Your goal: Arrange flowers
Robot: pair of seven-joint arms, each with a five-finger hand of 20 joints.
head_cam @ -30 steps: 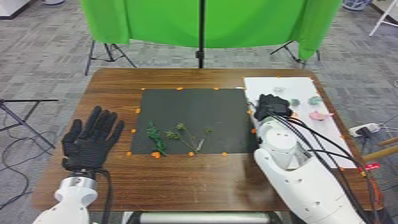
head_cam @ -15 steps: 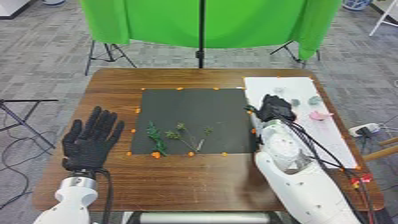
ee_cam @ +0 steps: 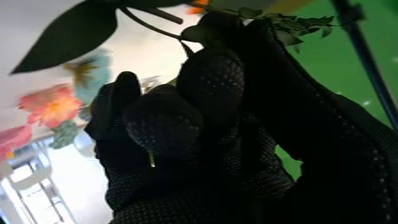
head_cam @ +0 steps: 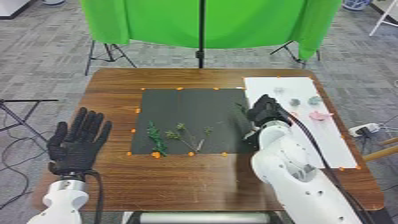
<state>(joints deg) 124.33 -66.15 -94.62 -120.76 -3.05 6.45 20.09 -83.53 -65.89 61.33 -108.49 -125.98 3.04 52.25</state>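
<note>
Right of centre, your right hand (head_cam: 266, 111) is pinching a leafy sprig (ee_cam: 73, 36), seemingly for placing, next needing lowering onto the black mat (head_cam: 188, 106).

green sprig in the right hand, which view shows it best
The right wrist view: there the sprig is close up at the fingertips of the right hand, with a big dark leaf, thin stem and smaller leaves. The head view gives a small dark green bit beside that hand, too small for detail.
</note>
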